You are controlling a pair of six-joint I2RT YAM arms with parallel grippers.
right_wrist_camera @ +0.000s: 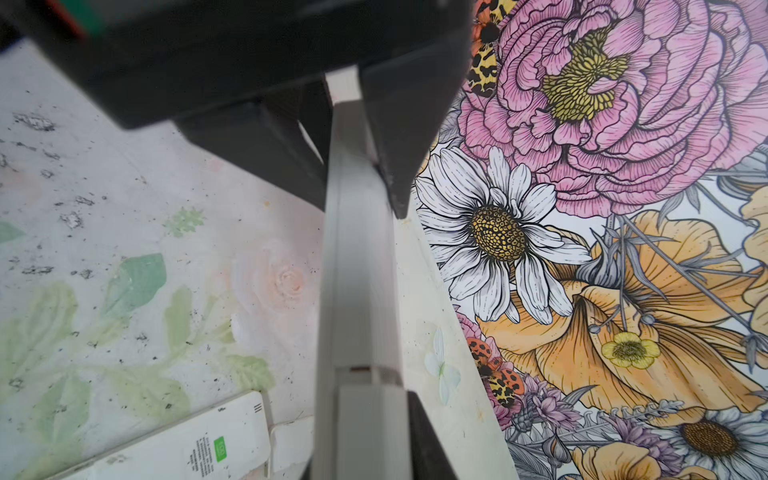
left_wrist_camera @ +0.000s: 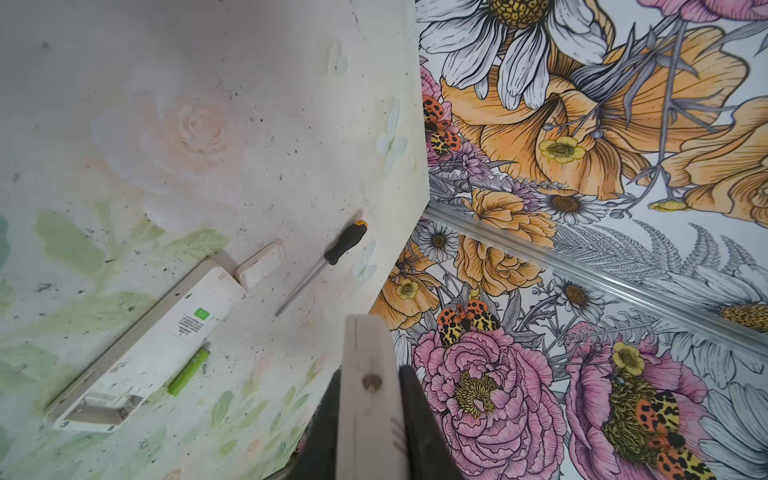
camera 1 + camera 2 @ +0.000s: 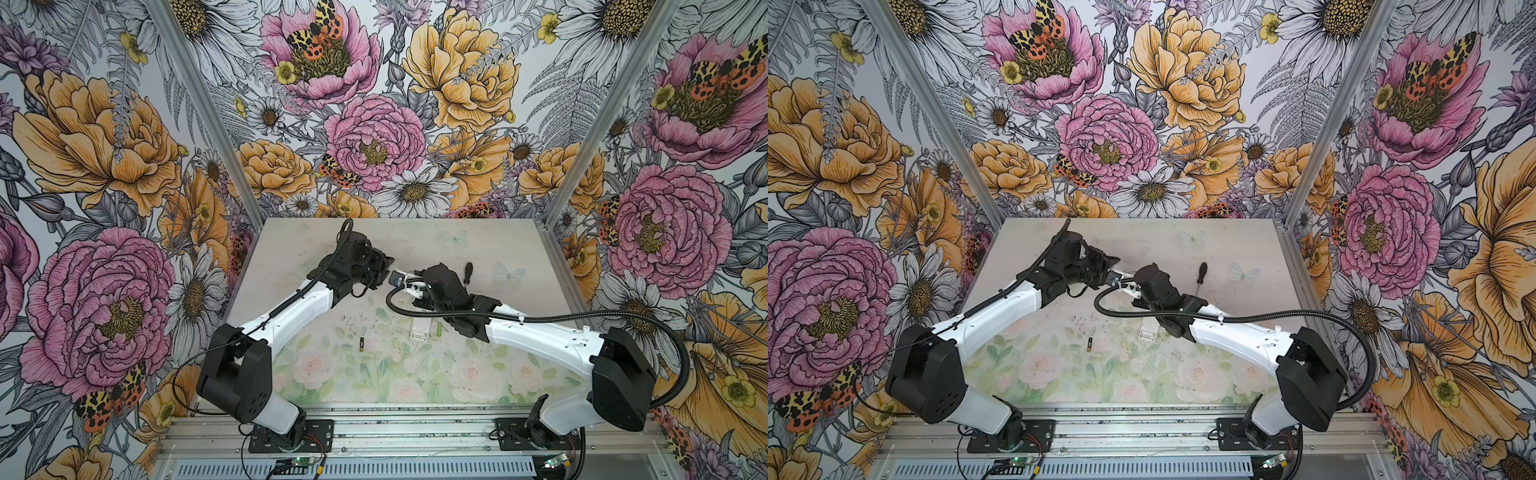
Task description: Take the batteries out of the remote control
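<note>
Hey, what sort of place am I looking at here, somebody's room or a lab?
Most likely a robot test booth, not a room: floral printed panels on an aluminium frame, two arms bolted to a rail, and a worktable with a remote control and screwdriver.

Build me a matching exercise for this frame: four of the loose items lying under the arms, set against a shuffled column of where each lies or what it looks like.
Column one:
1. lime green battery
2. black gold-ended battery
3. screwdriver
4. remote control

Column two:
A. white, lying back side up
B. lying close alongside the remote control
C. black handle with a yellow end
D. lying alone, well apart from the remote control

Pairs: 1-B; 2-D; 3-C; 4-A
</note>
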